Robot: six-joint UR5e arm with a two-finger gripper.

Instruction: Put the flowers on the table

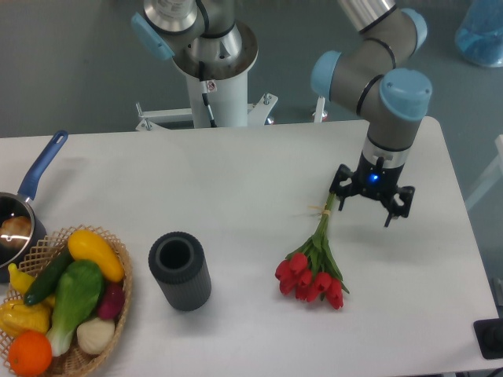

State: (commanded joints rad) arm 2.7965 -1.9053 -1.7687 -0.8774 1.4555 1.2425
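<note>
Table point(236, 181): lrg flat white top, matte, plain, rounded corner at far right. No markings noted.

Arm point(377, 55): silver tube w/ grey joints and pale blue caps, smooth finish; reached over right part of table. White cylindrical pedestal point(212, 86) behind far edge. No readable labels.

Wicker basket point(118, 306) at near-left corner: woven, tan, round. Held yellow squash, green veg, orange fruit, white garlic-like bulb; glossy, plastic-looking.

Pan point(16, 228) at left edge, just behind basket: dark bowl, blue handle point(43, 165) angled up-right.

Dark cylinder point(180, 271), ribbed outer wall, hollow, open end toward camera; stood between basket and flowers.

Flowers point(313, 271): lay flat on table, right of centre. Red buds bunched at near end, green stems and leaves tapering up toward gripper, pale tie near stem tips.

Gripper point(372, 203): black, blue light lit on body. Fingers spread wide, released, holding nothing. Left-hand finger in view sat just beside stem tips; contact w/ stems could not be determined.

No writing or brand legible anywhere.
</note>
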